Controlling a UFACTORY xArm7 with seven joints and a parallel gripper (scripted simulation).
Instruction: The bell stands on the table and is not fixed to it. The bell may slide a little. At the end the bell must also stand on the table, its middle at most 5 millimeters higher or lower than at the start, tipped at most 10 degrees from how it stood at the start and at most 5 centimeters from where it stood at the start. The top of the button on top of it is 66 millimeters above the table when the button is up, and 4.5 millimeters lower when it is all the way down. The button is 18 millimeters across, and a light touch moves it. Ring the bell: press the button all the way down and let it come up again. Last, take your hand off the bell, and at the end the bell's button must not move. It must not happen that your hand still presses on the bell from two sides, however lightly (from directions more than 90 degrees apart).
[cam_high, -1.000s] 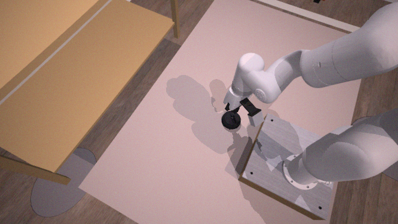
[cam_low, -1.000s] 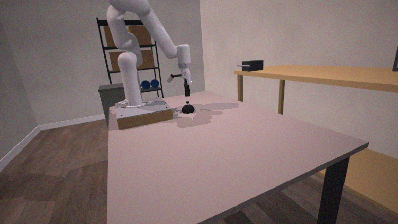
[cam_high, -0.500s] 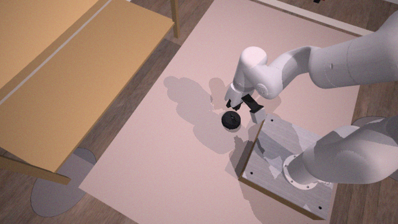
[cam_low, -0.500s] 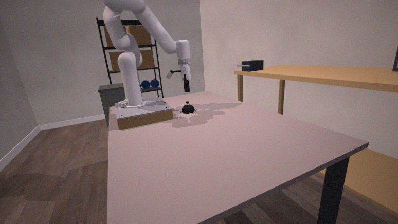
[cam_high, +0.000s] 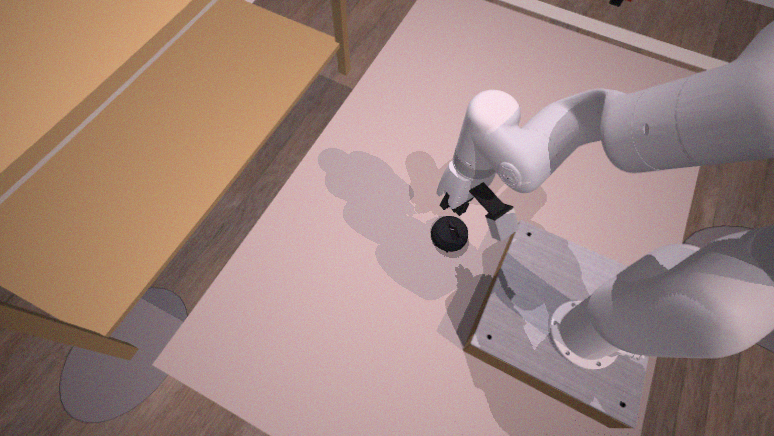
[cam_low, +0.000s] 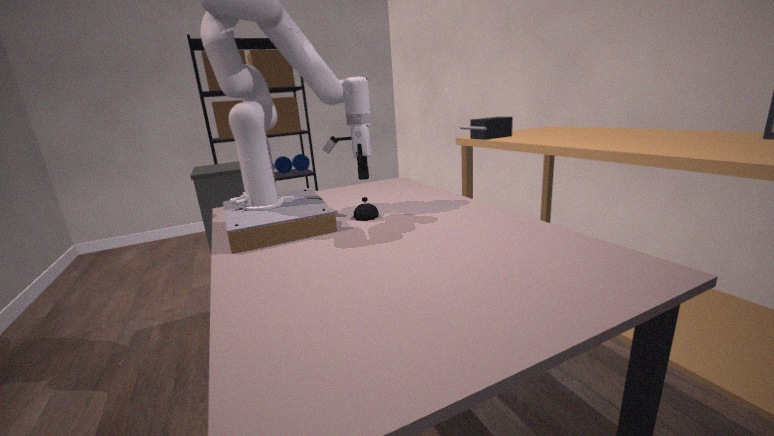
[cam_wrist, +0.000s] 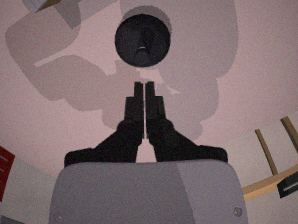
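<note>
Below the claw (cam_low: 362, 172), well apart, the bell (cam_low: 365, 212) upright on the table (cam_low: 433, 303); claw fully closed, empty.

open air separates the closed fingers (cam_low: 362, 172) from the bell (cam_low: 366, 211); the base block (cam_low: 281, 230) crowds one side.

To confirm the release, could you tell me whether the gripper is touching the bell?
Apart. The exterior view shows the shut gripper well above the bell, bare tabletop between them.
</note>
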